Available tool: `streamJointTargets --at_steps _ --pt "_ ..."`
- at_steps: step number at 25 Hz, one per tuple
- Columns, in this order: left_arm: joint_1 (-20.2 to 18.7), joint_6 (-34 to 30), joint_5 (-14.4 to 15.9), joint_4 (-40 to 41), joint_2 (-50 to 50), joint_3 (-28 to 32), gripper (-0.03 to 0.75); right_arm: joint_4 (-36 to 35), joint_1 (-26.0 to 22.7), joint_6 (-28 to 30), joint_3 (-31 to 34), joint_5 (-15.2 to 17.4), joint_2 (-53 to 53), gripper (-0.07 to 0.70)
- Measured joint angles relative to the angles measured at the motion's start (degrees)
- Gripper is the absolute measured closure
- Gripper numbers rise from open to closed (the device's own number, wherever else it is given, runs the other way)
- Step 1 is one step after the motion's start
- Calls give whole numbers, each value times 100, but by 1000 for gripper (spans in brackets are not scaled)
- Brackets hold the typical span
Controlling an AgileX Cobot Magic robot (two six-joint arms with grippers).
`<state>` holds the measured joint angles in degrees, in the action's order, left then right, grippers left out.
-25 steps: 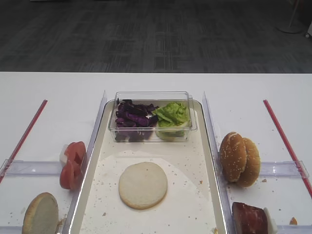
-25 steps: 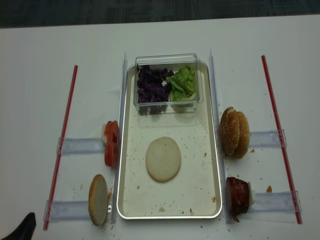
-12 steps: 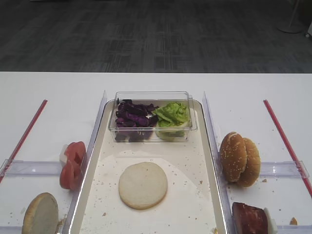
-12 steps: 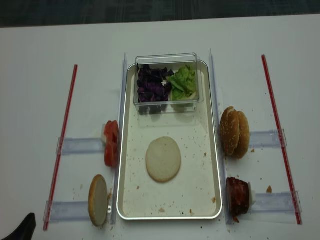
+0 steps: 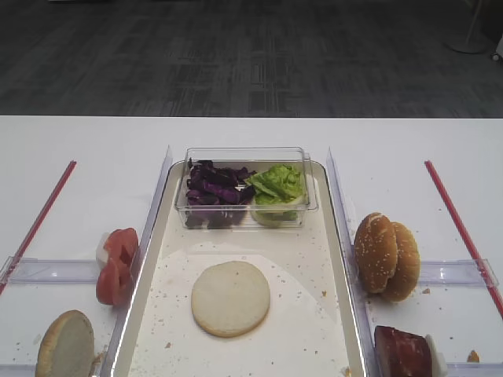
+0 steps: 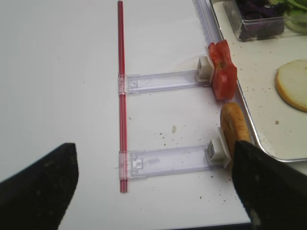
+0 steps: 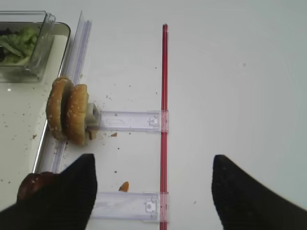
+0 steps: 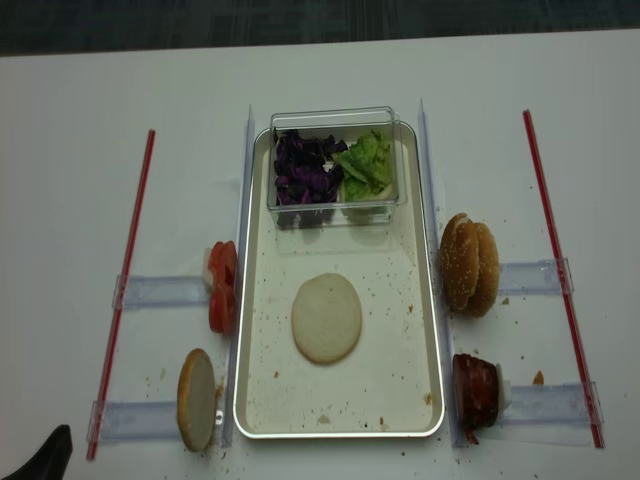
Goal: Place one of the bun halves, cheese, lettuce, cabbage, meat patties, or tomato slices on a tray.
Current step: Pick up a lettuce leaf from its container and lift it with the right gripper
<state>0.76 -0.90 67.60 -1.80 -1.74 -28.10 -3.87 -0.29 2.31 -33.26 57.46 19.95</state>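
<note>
Only one bun half [image 8: 326,318] on tray [image 8: 428,330].

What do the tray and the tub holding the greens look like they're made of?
The tray looks like metal: a silvery, faintly shiny rolled rim around a matte off-white floor speckled with crumbs, possibly a liner. The tub looks like clear hard plastic: cabbage and lettuce show through its glossy walls.

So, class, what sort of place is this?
Likely a lab bench set up as a burger-assembly station: a tray holding a bun half, a tub of fillings, and red guide strips on a white table.
</note>
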Motion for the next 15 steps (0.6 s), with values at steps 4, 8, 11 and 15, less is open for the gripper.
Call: streamJointTargets --at_steps 4,8,11,15 --pt "0 0 0 0 0 0 118 -76 0 0 -564 -170 1143 101" --pt "0 0 0 0 0 0 118 -83 0 36 -1201 -208 2376 106" --pt "0 0 0 0 0 0 118 -137 0 137 -1727 -232 3278 120" --pt "0 0 0 0 0 0 118 -366 0 297 -2518 -257 4499 125"
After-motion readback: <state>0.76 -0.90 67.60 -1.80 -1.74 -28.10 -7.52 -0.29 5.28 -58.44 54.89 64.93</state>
